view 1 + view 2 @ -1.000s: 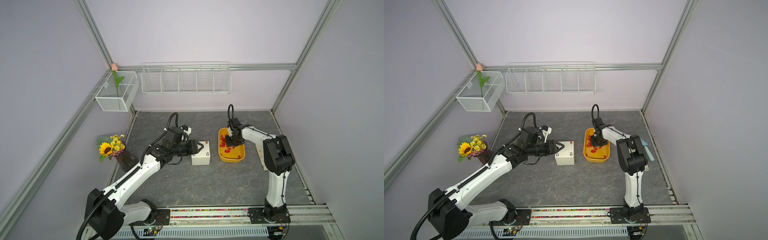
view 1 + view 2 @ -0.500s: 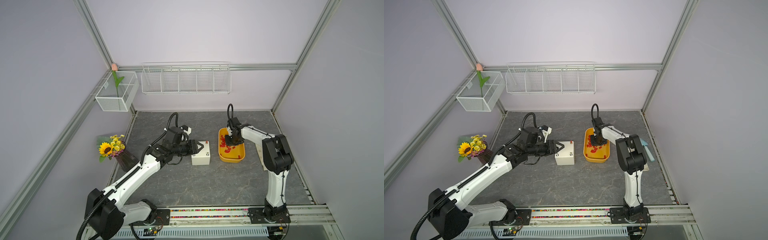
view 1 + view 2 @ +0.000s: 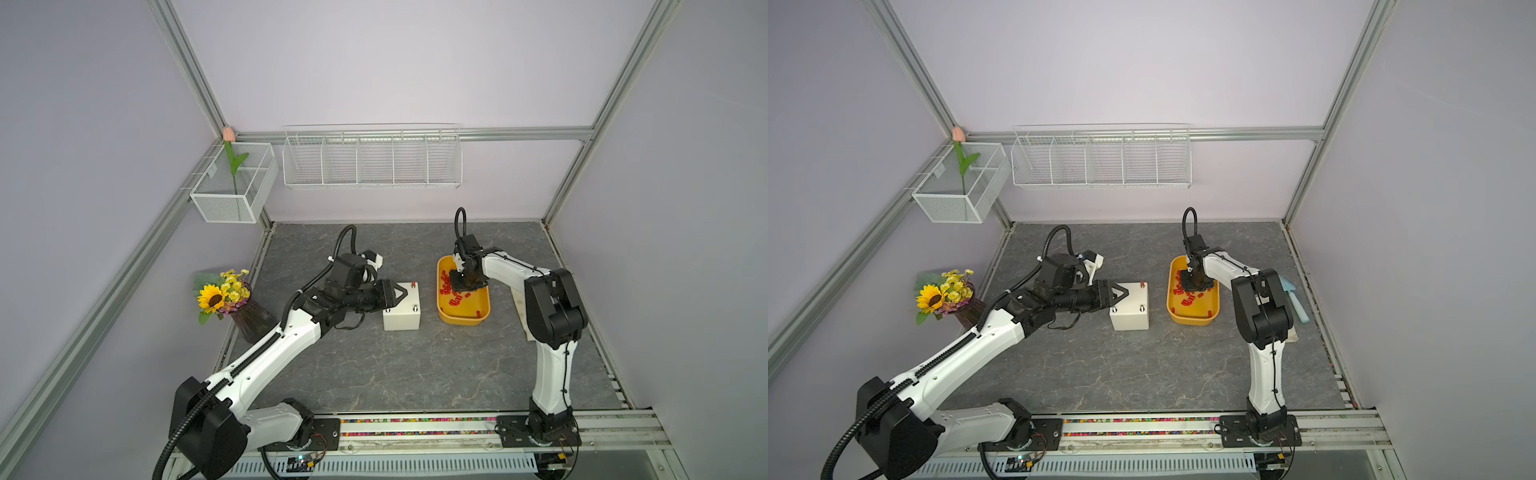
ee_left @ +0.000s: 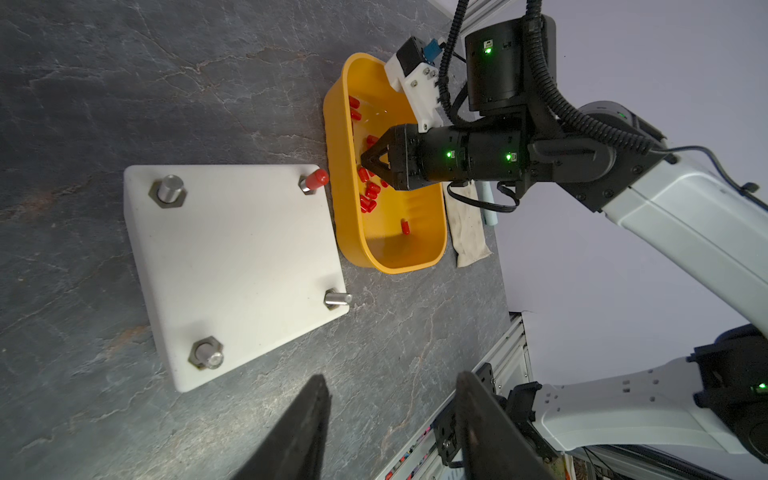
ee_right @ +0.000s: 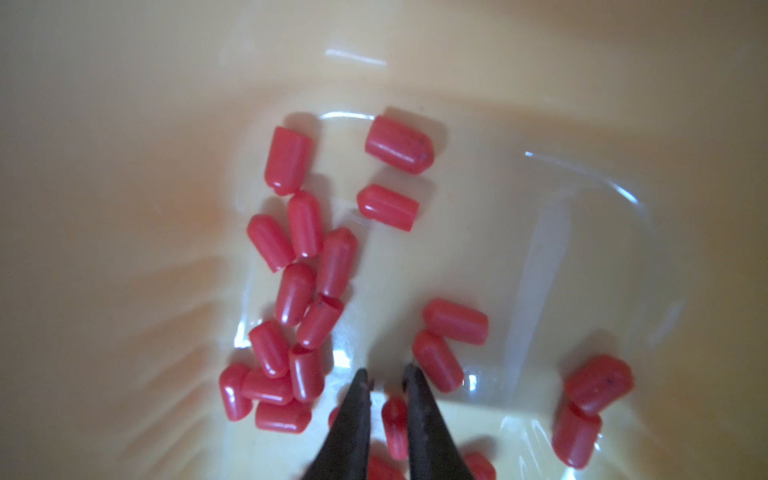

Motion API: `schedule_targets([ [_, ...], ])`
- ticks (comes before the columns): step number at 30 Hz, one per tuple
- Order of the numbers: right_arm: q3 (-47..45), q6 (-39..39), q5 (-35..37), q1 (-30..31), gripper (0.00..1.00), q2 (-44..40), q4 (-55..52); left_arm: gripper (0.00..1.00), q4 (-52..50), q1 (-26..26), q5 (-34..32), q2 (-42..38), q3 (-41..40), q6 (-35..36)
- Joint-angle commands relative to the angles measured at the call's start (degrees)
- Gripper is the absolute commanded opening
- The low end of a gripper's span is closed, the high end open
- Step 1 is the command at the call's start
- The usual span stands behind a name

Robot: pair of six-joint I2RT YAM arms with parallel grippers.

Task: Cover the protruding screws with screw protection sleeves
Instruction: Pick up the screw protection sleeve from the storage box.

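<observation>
Your left hand hangs spread, with nothing between its fingers, at the side of the box that faces away from the tray. The box stands on the worktop, just beside the tray but not touching it. Four screws stick up from the corners of its top. One of the two on the tray side wears a red cap; the other three are bare metal. Your right hand is down inside the tray among the loose sleeves, which lie scattered on the tray floor, many bunched in one cluster. Its fingers stand nearly together, and a single sleeve lies lengthwise in the narrow gap. You cannot tell from the wrist view whether they are pinching it or only straddling it.
</observation>
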Motion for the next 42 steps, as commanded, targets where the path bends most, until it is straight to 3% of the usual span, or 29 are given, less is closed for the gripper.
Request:
schedule_targets([
  [1,-1.8,0.0,-0.6,-0.4,0.21,-0.4,-1.4,0.51,0.4,-0.1,-0.5,-0.3,-0.8,-0.3],
  [24,-2.8,0.0,-0.9,-0.3,0.10,-2.8,-0.8,0.51,0.6,-0.1,-0.7,-0.8,-1.0,-0.7],
  [35,-5.8,1.2,-3.3,-0.3,0.10,-16.8,0.0,0.51,3.3,-0.1,-2.9,-2.0,-1.8,-3.1],
  [42,-10.5,4.6,-11.2,-0.3,0.10,-29.8,4.3,0.48,8.7,-0.1,-3.1,-4.4,-2.8,-4.8],
])
